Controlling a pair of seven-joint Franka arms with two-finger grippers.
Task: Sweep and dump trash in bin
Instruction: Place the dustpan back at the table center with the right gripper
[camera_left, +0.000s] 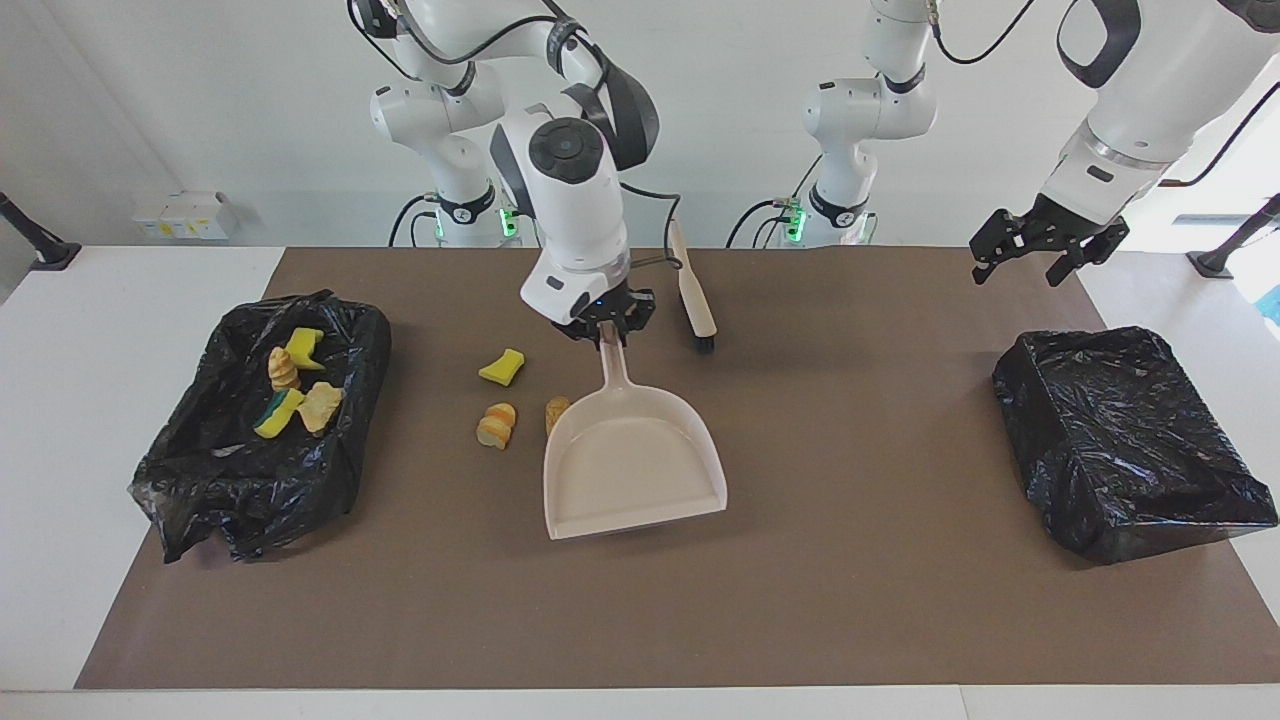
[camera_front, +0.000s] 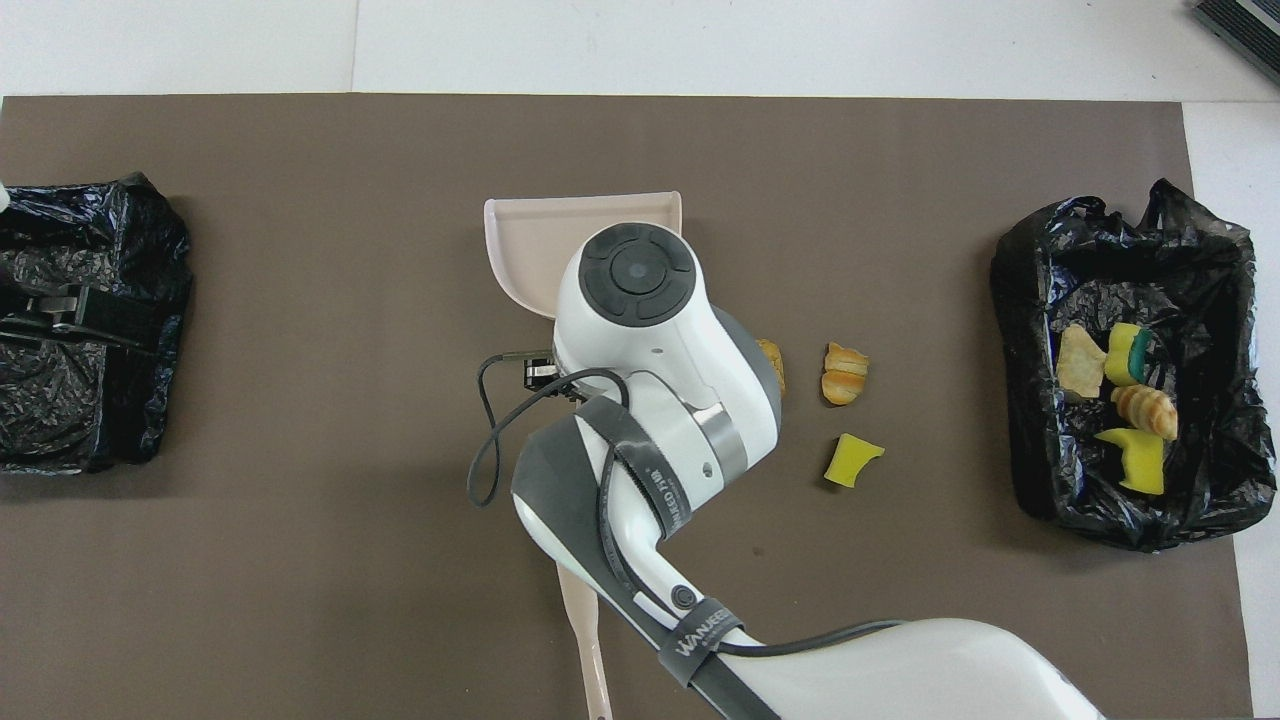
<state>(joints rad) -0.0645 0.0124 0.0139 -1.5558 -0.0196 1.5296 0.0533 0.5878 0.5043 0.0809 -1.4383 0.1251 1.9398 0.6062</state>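
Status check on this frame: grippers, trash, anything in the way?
Right gripper shut on dustpan handle. Left gripper open, waiting above empty bin. Three trash pieces beside dustpan, four in bin. Nothing in the way.

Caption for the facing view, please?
Right gripper holds dustpan beside three loose trash pieces; left gripper waits.

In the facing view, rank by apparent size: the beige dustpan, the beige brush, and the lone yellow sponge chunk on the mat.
1. Beige plastic dustpan, held by the right gripper, largest.
2. Beige brush, partly hidden by the arm.
3. Yellow sponge chunk, smallest.
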